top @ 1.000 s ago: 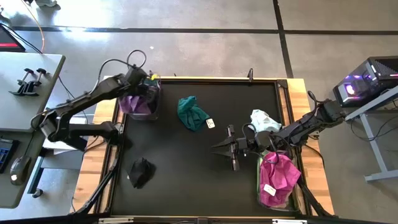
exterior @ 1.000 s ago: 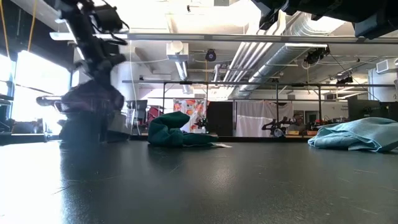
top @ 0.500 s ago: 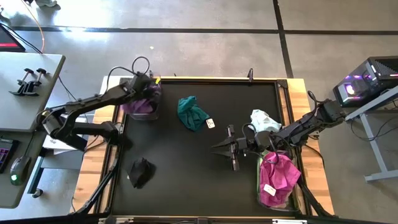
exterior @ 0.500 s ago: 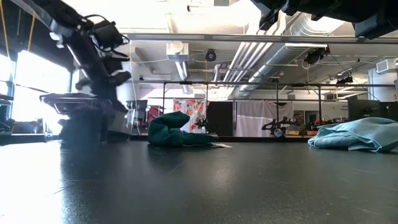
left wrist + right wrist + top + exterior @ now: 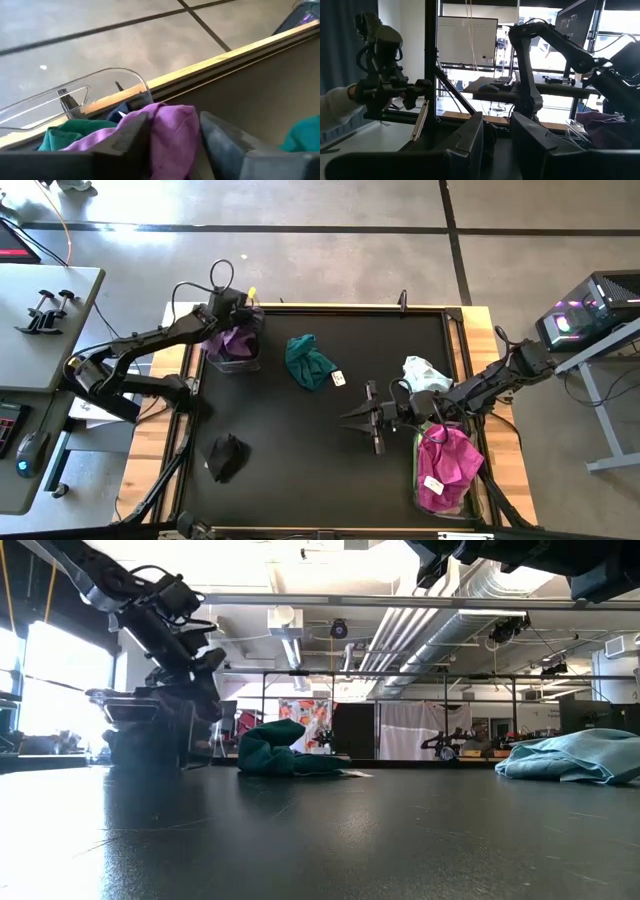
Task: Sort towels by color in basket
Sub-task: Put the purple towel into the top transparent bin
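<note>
A clear basket (image 5: 212, 362) stands at the table's far left, holding a purple towel (image 5: 172, 125) on top of green (image 5: 65, 134) and navy cloth. My left gripper (image 5: 172, 131) is open and low over that basket, its fingers on either side of a hump of the purple towel. A teal towel (image 5: 310, 361), a black towel (image 5: 226, 456) and a mint towel (image 5: 424, 372) lie loose on the black mat. My right gripper (image 5: 369, 418) hovers open and empty at mid-table, pointing left. My left gripper comes slanting down from the table's left, with a raised fold of the purple towel (image 5: 165, 117) between its open fingers (image 5: 135, 135). The towel lies on the other cloths in the basket. Whether the fingers touch it, I cannot tell.
A second clear basket (image 5: 419, 480) at the near right holds a magenta towel (image 5: 446, 464). A small white tag (image 5: 338, 378) lies beside the teal towel. The wooden table rim (image 5: 480, 315) frames the mat, and open mat shows between the loose towels.
My left gripper has gone down and a little toward the table's right, into the top of the far-left basket. The purple towel, which hung below it a second ago, now lies on the cloths in the basket.
</note>
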{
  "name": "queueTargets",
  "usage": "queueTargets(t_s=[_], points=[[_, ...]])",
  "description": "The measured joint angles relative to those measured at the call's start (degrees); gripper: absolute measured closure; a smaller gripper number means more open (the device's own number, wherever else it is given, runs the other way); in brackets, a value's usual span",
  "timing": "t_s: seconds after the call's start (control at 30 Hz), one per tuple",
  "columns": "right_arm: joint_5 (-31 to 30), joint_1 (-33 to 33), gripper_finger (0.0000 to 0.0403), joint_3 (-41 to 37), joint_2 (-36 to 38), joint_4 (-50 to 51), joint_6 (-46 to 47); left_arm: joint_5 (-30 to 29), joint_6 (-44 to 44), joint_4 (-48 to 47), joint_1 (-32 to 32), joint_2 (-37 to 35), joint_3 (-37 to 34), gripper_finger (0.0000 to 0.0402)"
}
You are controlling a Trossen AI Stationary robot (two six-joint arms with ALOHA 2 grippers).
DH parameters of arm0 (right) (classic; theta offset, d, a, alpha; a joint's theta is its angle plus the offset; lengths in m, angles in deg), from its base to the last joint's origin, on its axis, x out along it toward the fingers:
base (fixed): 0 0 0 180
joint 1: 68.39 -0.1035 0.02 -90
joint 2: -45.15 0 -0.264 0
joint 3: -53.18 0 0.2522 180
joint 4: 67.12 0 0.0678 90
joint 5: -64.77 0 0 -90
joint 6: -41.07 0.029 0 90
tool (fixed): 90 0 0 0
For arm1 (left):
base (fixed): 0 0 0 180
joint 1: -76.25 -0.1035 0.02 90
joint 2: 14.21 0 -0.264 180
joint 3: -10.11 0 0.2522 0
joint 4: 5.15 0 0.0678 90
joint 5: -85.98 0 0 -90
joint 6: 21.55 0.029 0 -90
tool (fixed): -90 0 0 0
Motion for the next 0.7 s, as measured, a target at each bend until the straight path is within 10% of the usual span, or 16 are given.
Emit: queueTargets(t_s=[0.3,0.7], points=[[0.04,0.02,0.0308,0.0,0.0,0.0,0.03,2.87,-0.31,-21.18,2.72,-6.63,11.48,0.0189],[0.11,0.0,0.0308,0.0,0.0,-0.02,0.16,-17.84,-11.85,-47.39,5.24,-3.29,14.69,0.0234]])
